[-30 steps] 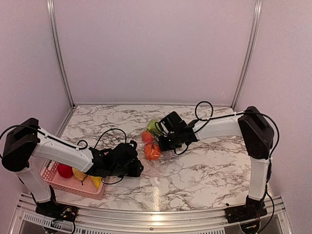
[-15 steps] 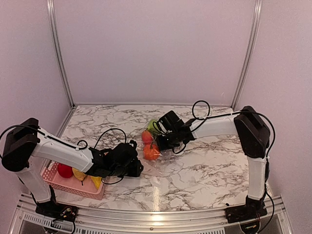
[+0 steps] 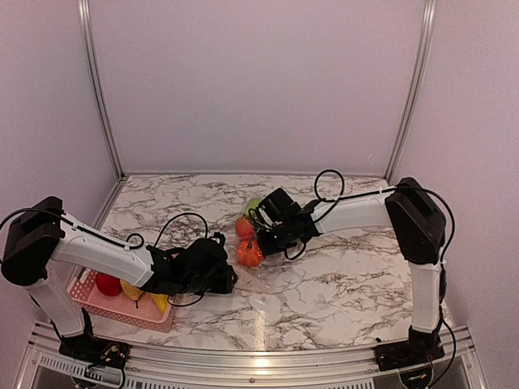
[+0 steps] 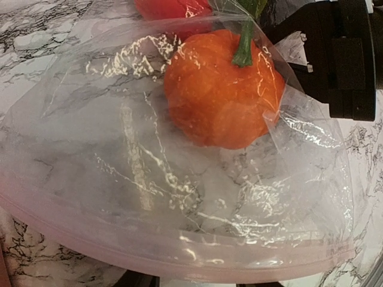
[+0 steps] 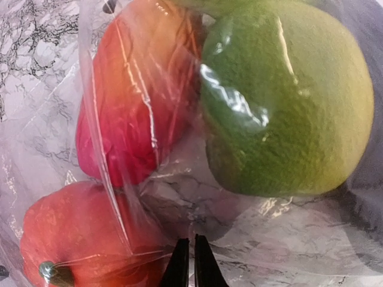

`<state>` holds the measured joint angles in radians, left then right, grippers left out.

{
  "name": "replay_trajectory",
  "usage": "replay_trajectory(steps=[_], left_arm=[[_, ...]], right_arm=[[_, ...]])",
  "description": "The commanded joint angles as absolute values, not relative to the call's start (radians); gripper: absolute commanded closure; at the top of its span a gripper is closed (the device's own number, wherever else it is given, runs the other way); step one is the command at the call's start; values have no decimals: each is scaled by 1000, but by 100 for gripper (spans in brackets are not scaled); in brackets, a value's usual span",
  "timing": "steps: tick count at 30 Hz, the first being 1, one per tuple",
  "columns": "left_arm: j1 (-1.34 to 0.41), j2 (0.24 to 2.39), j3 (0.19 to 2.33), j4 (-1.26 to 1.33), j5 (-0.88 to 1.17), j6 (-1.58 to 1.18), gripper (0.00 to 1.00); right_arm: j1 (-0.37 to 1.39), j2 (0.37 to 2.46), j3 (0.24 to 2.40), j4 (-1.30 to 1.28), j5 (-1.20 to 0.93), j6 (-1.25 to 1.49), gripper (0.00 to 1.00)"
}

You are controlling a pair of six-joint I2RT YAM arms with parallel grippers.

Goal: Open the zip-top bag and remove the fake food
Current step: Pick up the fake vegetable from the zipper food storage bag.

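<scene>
Right now the right gripper (image 5: 191, 263) is pinching a fold of the zip-top bag (image 4: 149, 179), its two dark fingertips pressing almost together with only film between them. Just beyond those tips the green fruit (image 5: 287, 101) is lying inside the bag, with the red fruit (image 5: 128, 101) just beside it on its left and the orange pumpkin (image 5: 84, 239) sitting nearer, to the left of the fingertips. The left gripper (image 3: 223, 275) is sitting at the bag's opposite end, where the pinkish zip strip (image 4: 179, 254) is running across just ahead of it. Its fingers are partly open and not gripping. Behind the left wrist, the pink mesh basket (image 3: 122, 312) is holding a red apple (image 3: 107, 283) and yellow pieces (image 3: 134, 289) on the marble table (image 3: 349, 275).
</scene>
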<state>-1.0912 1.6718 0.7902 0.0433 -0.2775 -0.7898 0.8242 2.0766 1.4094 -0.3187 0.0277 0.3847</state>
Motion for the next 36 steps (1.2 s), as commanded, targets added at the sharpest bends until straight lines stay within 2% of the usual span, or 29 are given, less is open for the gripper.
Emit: replay_trajectory(steps=[1, 5, 15, 18, 27, 36], left_arm=[[-1092, 1663, 794, 53, -319, -784, 53], [-1081, 1679, 815, 56, -322, -773, 50], [-1063, 1683, 832, 76, -315, -745, 49], [-1060, 1679, 830, 79, -315, -739, 49], [-1054, 1687, 821, 125, -295, -714, 48], [-1051, 1693, 805, 167, -277, -690, 48]], right_arm=[[838, 2050, 1389, -332, 32, 353, 93], [838, 2004, 1375, -338, 48, 339, 87], [835, 1879, 1369, -387, 85, 364, 82], [834, 1872, 1381, -387, 54, 361, 77], [839, 1941, 1472, -350, -101, 394, 60], [839, 2048, 1545, -352, -116, 435, 57]])
